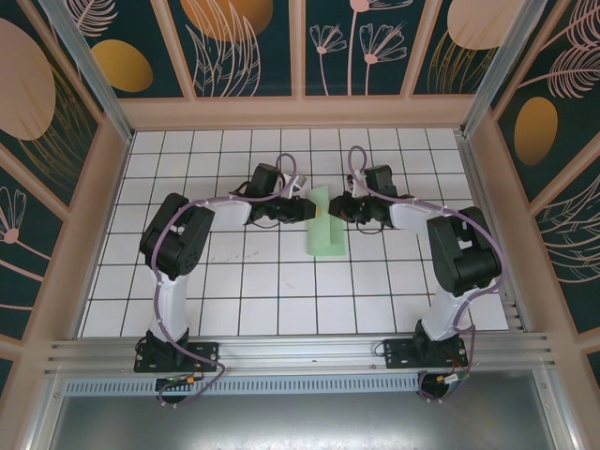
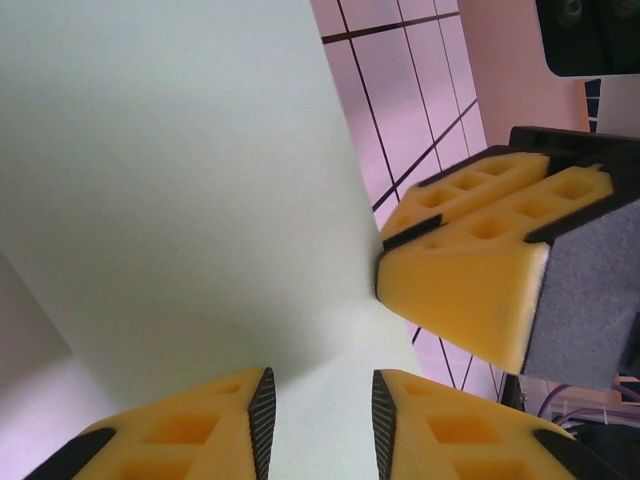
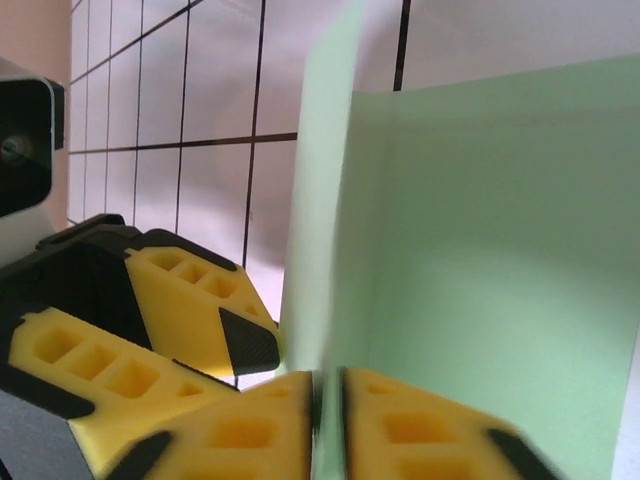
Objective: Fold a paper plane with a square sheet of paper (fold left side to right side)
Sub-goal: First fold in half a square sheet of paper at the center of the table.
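Note:
The square sheet of paper (image 1: pixel 326 234) is pale green, folded into a narrow strip, and lies mid-table with its far part lifted. My left gripper (image 1: pixel 300 210) reaches it from the left and my right gripper (image 1: pixel 337 212) from the right. In the left wrist view the paper (image 2: pixel 180 180) spreads ahead of my left gripper (image 2: pixel 320 392), whose jaws stand apart, while the right gripper's yellow fingers (image 2: pixel 470 270) touch the paper's edge. In the right wrist view my right gripper (image 3: pixel 327 385) is closing on an upright flap of the paper (image 3: pixel 490 250), with the left gripper's fingers (image 3: pixel 190 300) close by.
The white tiled table (image 1: pixel 281 291) is boxed in by dark patterned walls in pale wooden frames (image 1: pixel 300 112) at the back and on both sides. An aluminium rail (image 1: pixel 300 352) runs along the near edge, where both arm bases are bolted.

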`<action>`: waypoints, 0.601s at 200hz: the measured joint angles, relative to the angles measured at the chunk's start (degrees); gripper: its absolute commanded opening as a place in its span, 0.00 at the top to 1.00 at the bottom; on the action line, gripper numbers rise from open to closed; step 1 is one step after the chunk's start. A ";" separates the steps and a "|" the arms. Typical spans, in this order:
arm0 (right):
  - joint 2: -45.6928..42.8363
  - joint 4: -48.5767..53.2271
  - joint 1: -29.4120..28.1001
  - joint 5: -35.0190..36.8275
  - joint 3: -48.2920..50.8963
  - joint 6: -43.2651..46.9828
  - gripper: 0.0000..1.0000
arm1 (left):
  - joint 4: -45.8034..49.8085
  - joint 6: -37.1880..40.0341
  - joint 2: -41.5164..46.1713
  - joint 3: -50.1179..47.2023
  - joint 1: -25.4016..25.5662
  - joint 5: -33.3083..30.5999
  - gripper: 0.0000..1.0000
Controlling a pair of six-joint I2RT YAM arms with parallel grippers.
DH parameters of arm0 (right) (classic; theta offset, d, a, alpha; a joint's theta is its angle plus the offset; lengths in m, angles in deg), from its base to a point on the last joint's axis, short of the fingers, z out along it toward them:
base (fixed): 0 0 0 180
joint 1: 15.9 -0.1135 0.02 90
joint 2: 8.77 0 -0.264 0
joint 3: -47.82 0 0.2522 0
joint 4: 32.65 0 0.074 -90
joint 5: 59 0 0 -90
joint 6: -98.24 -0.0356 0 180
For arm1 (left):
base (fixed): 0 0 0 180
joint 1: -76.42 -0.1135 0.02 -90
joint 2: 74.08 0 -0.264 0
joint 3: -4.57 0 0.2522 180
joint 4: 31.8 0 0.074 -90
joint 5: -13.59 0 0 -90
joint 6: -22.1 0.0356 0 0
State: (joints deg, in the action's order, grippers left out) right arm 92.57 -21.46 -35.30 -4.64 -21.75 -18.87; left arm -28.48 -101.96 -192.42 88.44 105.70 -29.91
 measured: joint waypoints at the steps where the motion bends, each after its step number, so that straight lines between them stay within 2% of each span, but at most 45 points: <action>1: 0.00 -0.02 0.00 0.04 -0.02 -0.13 0.96 | 0.02 0.00 0.00 0.00 0.00 -0.07 0.62; 10: 0.07 0.28 0.00 0.31 -0.31 0.22 1.00 | 0.07 0.20 0.00 0.00 0.00 -0.48 0.60; 51: 1.33 3.26 0.00 4.00 -2.14 2.10 1.00 | 1.18 1.51 2.12 -1.38 0.00 -4.02 0.45; 83: 2.56 5.88 0.00 8.22 -3.04 3.91 1.00 | 1.97 1.66 6.64 -4.15 0.00 -8.52 0.43; 120: 3.43 7.96 0.00 12.02 -3.08 4.72 1.00 | 2.54 1.60 7.10 -4.81 0.00 -11.28 0.42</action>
State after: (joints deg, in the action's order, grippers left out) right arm 96.00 -13.50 -35.30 7.39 -24.84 -14.15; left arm -25.94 -100.36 -185.32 83.63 105.70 -41.18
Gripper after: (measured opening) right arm 0.064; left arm 0.576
